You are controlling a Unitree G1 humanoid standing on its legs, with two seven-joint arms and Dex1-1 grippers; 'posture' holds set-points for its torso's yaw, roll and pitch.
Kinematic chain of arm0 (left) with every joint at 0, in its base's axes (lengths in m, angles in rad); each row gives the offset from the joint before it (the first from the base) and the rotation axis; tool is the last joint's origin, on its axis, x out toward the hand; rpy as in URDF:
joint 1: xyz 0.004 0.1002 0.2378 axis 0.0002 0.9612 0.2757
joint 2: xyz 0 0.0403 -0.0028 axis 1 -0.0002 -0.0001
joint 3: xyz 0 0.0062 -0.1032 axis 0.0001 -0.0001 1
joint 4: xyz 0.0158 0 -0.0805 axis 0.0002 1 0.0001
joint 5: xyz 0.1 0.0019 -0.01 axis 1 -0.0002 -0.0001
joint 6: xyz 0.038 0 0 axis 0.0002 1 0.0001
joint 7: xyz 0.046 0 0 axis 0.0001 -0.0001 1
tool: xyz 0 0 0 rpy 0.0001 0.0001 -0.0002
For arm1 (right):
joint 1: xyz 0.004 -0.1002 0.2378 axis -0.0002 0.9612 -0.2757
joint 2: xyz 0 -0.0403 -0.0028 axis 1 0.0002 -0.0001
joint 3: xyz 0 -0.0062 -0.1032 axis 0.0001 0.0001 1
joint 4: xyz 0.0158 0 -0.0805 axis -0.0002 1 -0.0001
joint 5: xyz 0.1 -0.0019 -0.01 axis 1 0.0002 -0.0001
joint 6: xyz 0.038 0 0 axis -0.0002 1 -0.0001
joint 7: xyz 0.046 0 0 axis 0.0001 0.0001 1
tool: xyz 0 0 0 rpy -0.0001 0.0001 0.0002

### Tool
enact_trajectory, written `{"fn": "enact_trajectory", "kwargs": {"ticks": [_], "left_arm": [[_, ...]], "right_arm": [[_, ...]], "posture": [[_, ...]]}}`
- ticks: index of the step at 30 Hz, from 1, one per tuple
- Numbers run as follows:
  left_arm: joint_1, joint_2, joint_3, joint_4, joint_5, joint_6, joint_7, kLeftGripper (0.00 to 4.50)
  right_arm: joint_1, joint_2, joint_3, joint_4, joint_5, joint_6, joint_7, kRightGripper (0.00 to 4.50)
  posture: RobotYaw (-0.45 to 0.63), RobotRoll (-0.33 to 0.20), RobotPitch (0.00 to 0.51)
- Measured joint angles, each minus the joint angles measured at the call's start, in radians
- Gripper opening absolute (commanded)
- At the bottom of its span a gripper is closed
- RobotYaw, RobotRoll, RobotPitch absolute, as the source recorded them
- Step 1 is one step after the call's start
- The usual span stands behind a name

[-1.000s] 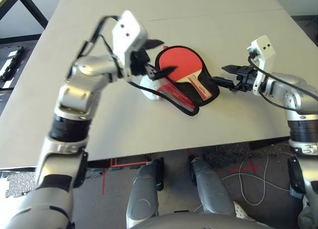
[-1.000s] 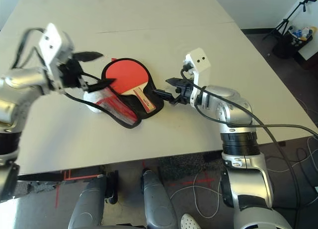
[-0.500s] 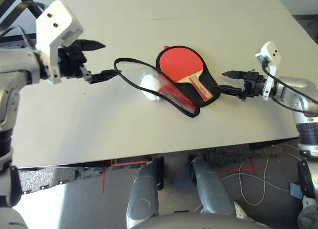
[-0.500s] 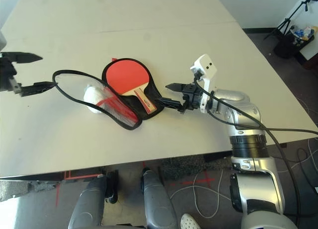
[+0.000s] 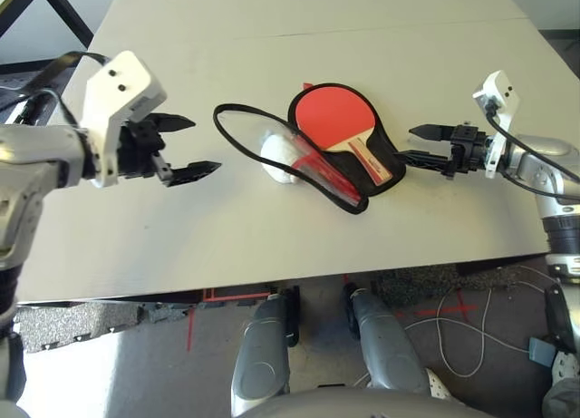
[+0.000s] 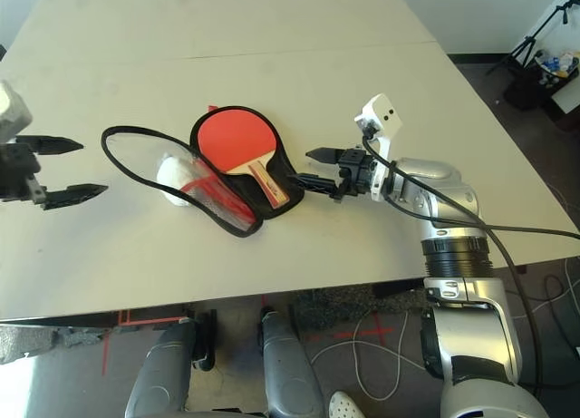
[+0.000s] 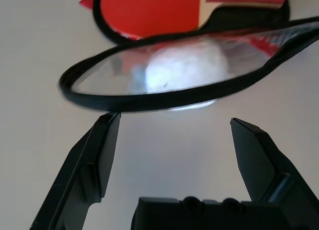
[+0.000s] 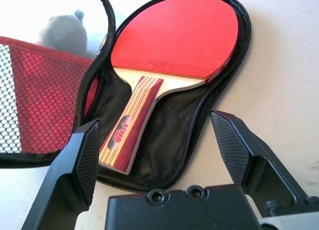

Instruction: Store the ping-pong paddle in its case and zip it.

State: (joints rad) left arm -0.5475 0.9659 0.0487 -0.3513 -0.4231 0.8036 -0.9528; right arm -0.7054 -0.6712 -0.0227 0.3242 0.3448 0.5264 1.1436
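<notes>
Both tools, the left tool and right tool, are held apart and empty above the bench, where the paddle is laid inside the unzipped case.

Left end effector off case.

Silver arms, black-fingered claws, white wrist housings

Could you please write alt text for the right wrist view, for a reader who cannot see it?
A red-faced paddle lies inside the open black case, its striped handle toward the open right gripper, whose two black fingers flank the case's near end. The case's red mesh flap is folded aside, with a white plush ball behind it.
</notes>
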Motion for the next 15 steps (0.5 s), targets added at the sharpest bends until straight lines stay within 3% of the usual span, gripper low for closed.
{"fn": "enact_trajectory", "kwargs": {"ticks": [3, 6, 12, 15], "left_arm": [[-0.114, -0.202, -0.093, 0.005, -0.003, -0.010, 0.053, 4.50], [-0.222, -0.344, -0.170, 0.083, 0.027, -0.067, 0.088, 4.50], [-0.366, -0.544, -0.227, 0.239, 0.077, -0.196, 0.123, 4.50], [-0.372, -0.591, -0.261, 0.284, 0.099, -0.247, 0.121, 4.50]], "right_arm": [[-0.011, 0.001, -0.015, 0.004, 0.017, 0.001, 0.000, 4.46], [-0.014, -0.016, -0.043, 0.012, 0.034, 0.001, 0.001, 4.46], [-0.008, -0.078, -0.082, 0.068, 0.042, -0.024, 0.024, 4.46], [-0.024, -0.117, -0.103, 0.129, 0.054, -0.027, 0.067, 4.46]], "posture": [[0.02, 0.000, 0.230], [0.00, 0.000, 0.229], [-0.03, 0.000, 0.226], [-0.04, 0.000, 0.225]]}}
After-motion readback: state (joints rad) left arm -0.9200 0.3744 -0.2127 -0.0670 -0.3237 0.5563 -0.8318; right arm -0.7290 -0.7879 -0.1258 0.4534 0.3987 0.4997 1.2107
